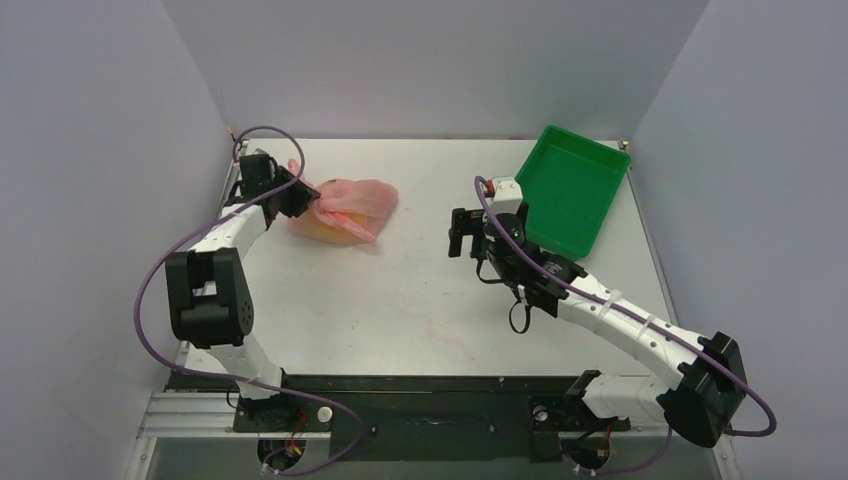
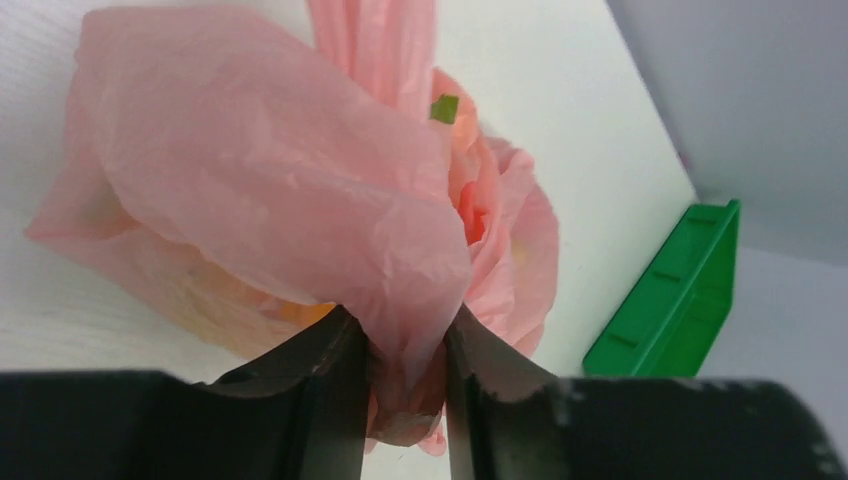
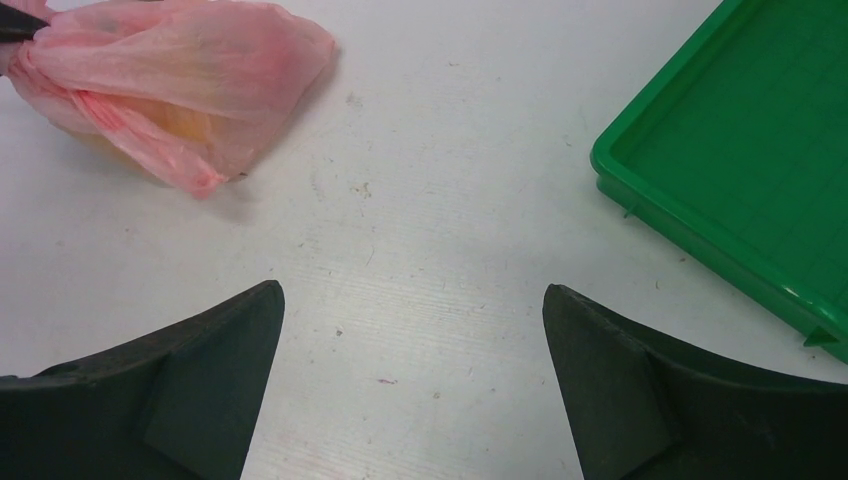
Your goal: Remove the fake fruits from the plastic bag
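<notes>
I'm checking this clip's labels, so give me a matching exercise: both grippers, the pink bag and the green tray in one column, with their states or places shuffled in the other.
Column one
1. left gripper
2. right gripper
3. plastic bag
4. green tray

Column two
a. empty, at the far right corner
b. jaws wide, nothing between them
c. closed on a fold of pink film
d. crumpled at the far left, yellow showing through

Pairs: 1-c, 2-b, 3-d, 4-a
</notes>
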Controlling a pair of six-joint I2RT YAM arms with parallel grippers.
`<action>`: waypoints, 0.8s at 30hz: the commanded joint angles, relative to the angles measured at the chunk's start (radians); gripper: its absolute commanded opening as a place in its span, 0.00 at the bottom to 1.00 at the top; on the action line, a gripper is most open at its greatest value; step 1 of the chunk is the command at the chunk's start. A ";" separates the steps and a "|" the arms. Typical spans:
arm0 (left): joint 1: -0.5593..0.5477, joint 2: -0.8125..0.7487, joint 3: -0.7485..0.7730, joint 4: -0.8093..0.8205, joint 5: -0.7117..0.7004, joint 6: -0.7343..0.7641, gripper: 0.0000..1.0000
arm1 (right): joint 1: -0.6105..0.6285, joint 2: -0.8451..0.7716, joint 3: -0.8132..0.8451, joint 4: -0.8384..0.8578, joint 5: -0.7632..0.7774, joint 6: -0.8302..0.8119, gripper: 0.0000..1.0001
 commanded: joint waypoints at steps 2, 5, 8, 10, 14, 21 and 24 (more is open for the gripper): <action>0.044 -0.116 -0.145 0.035 0.137 0.093 0.18 | 0.017 0.023 0.000 0.057 -0.010 0.006 0.97; 0.047 -0.240 -0.299 0.056 0.201 0.131 0.10 | 0.046 0.044 -0.016 0.099 -0.031 -0.006 0.97; 0.043 -0.373 -0.497 0.101 0.270 0.134 0.07 | 0.088 0.073 -0.035 0.136 -0.069 -0.037 0.97; 0.026 -0.518 -0.603 0.147 0.322 0.126 0.05 | 0.129 0.098 -0.047 0.166 -0.097 -0.061 0.97; -0.034 -0.733 -0.774 0.154 0.359 0.074 0.05 | 0.255 0.143 -0.054 0.216 -0.101 -0.097 0.96; -0.091 -1.040 -0.923 0.080 0.383 -0.040 0.07 | 0.452 0.209 -0.044 0.271 -0.097 -0.182 0.95; -0.092 -1.134 -0.908 -0.008 0.401 -0.053 0.18 | 0.503 0.230 -0.035 0.285 -0.085 -0.175 0.95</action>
